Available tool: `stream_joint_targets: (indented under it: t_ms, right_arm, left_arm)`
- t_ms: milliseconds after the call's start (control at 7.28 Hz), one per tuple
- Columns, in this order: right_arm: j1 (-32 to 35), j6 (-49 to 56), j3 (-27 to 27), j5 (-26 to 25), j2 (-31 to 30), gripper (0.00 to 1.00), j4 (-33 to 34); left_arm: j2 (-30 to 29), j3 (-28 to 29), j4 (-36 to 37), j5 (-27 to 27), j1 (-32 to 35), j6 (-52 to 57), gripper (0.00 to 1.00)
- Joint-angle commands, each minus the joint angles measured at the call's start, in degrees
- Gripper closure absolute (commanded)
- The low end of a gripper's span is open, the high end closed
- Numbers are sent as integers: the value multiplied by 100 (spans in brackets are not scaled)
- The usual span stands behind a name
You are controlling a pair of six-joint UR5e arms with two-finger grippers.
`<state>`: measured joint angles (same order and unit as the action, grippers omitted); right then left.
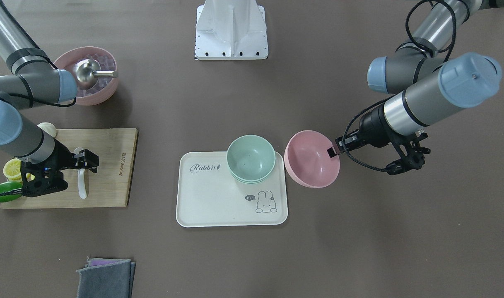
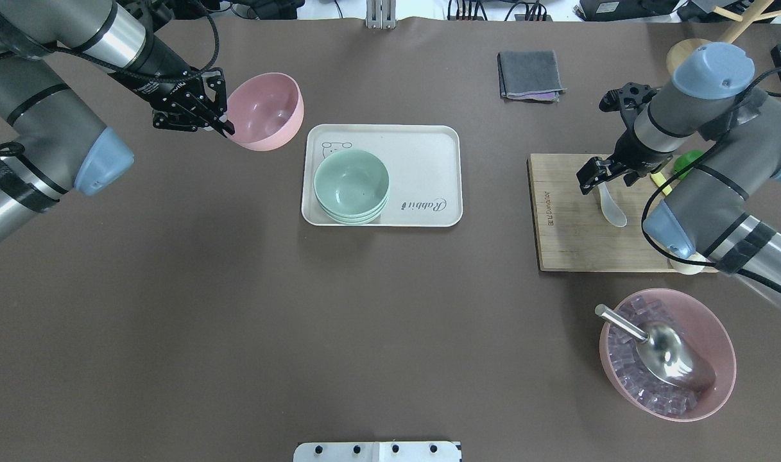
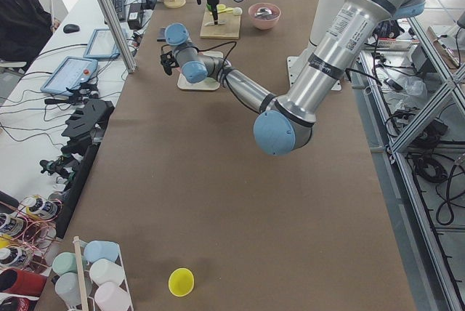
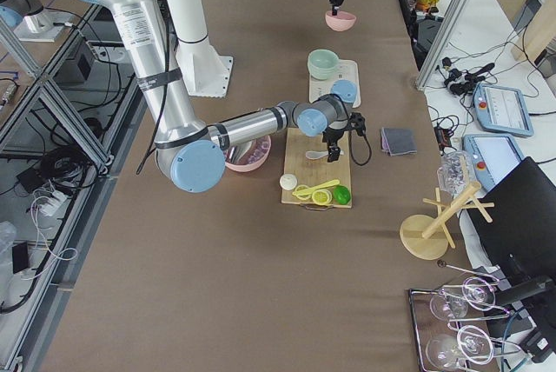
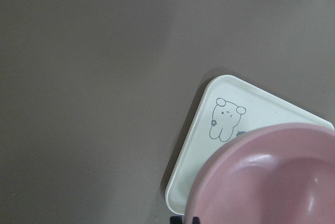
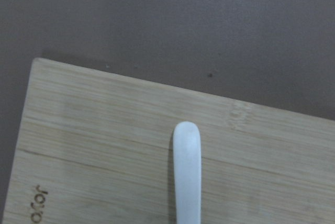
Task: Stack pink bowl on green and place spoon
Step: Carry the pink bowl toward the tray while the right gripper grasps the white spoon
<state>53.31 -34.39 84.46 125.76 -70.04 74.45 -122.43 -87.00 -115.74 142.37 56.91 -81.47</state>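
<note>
Brown matte table [image 2: 236, 321] in a workshop. The white tray [image 2: 422, 147] — printed "Rabbit" — carried the green bowls [image 2: 351, 181]. The left gripper [image 2: 220, 125] pinched the pink bowl [image 2: 265, 110] by its rim, beside the tray. The right gripper [image 2: 595, 176] stood over the spoon [image 2: 611, 208] on the wooden board [image 2: 570, 237] — jaw width could not be told.

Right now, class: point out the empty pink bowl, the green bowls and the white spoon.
empty pink bowl [image 2: 265, 112], overhead view, on its inner wall.
green bowls [image 2: 351, 181], overhead view, inside the top bowl.
white spoon [image 2: 615, 213], overhead view, on its scoop end.
</note>
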Motion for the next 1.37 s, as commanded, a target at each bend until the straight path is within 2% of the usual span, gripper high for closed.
stream_joint_targets:
  t_ms: [0, 412, 687, 962, 1099, 1236]
  right_arm:
    - [-49, 12, -105, -16, 51, 16, -62]
    - [-40, 11, -272, -25, 183, 29, -62]
    - [-14, 11, -272, -17, 157, 45, -62]
    - [-5, 11, -264, -8, 157, 78, -62]
    - [3, 20, -264, -8, 140, 98, -62]
    - [30, 38, -264, 10, 148, 100, -62]
  left_arm:
    - [-1, -1, -18, -51, -22, 0, 100]
    - [8, 17, -27, -51, -23, 8, 100]
    - [8, 17, -27, -51, -40, 8, 100]
    - [8, 17, -27, -165, -92, 8, 100]
    - [8, 17, -36, -201, -145, 8, 100]
    - [8, 8, -36, -201, -145, 0, 100]
